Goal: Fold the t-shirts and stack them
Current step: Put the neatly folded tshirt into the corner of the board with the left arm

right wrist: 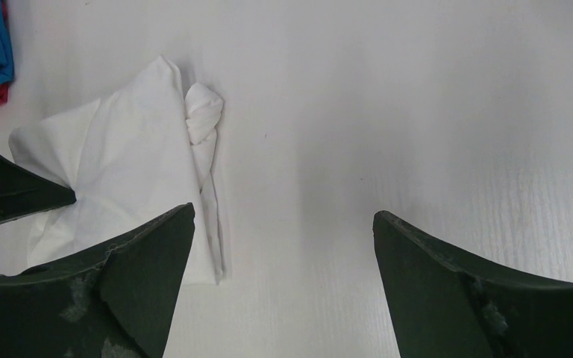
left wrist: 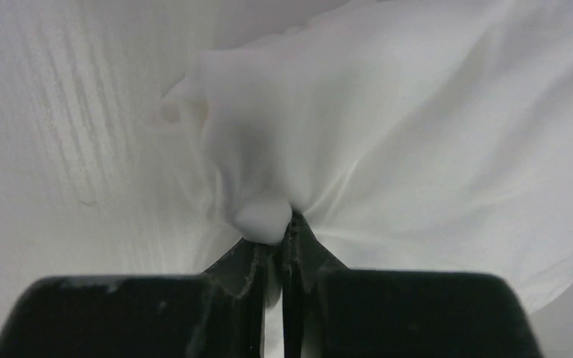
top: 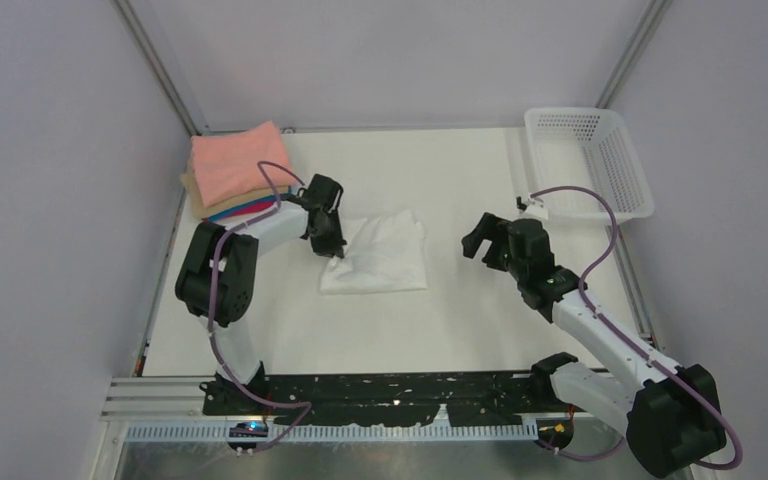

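1. Left gripper [left wrist: 272,233]: jaws clamped on a bunched pinch of the white t-shirt [top: 385,255]; cloth bulges just past the tips.
2. Right gripper [right wrist: 283,216]: jaws wide apart, nothing between them; the shirt lies beyond its left jaw.
3. Layers caught: unclear, possibly several.
4. Lift slowly and confirm the pinch holds before folding.
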Controlling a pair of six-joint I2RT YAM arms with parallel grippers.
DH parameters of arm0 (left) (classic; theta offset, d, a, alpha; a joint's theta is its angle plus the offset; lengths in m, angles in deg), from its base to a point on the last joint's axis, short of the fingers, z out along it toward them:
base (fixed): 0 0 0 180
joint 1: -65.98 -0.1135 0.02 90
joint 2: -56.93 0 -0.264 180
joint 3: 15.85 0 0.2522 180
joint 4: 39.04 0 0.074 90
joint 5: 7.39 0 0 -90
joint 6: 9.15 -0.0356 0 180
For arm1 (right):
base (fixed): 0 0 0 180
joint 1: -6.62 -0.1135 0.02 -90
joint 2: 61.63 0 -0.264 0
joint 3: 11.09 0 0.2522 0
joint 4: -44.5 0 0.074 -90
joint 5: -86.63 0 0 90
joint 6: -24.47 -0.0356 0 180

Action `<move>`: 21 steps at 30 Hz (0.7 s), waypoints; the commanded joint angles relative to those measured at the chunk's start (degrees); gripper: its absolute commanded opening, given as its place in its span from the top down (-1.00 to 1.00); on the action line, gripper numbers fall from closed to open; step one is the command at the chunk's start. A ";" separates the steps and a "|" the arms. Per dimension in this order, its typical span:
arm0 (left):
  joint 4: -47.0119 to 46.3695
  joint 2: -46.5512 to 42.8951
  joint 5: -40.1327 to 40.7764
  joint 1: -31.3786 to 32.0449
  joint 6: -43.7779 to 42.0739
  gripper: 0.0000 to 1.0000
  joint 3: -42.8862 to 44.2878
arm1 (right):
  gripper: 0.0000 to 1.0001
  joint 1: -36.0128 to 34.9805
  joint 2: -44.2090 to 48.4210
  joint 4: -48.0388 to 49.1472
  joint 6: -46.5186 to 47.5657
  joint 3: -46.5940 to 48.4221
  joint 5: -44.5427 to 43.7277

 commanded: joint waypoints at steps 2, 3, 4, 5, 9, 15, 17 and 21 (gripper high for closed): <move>6.82 5.15 6.66 2.11 -0.98 1.00 5.87 | -0.89 1.16 -0.73 0.95 1.01 1.25 -1.02; 8.10 5.65 8.62 2.37 -1.53 1.00 7.37 | -0.89 1.31 -0.74 0.96 1.11 1.15 -0.82; 9.44 5.98 11.65 2.56 -2.01 1.00 9.01 | -0.90 1.53 -0.79 0.93 1.44 1.10 -0.79; 10.97 6.01 15.25 2.77 -2.49 1.00 10.82 | -0.90 1.63 -0.86 1.00 1.67 1.03 -0.92; 16.85 6.12 30.02 3.07 -5.86 1.00 18.72 | -0.90 1.89 -2.42 1.25 3.63 0.80 -1.72; 10.59 3.57 39.28 3.07 -17.17 1.00 23.37 | -0.90 1.99 -5.05 1.49 6.12 1.09 -2.82; 5.71 2.66 41.14 3.07 -22.18 1.00 23.45 | -0.90 1.99 -5.77 1.66 6.51 1.22 -2.81; -0.72 3.53 44.77 2.70 -30.51 1.00 26.37 | -0.90 1.98 -6.87 1.99 7.13 1.28 -3.56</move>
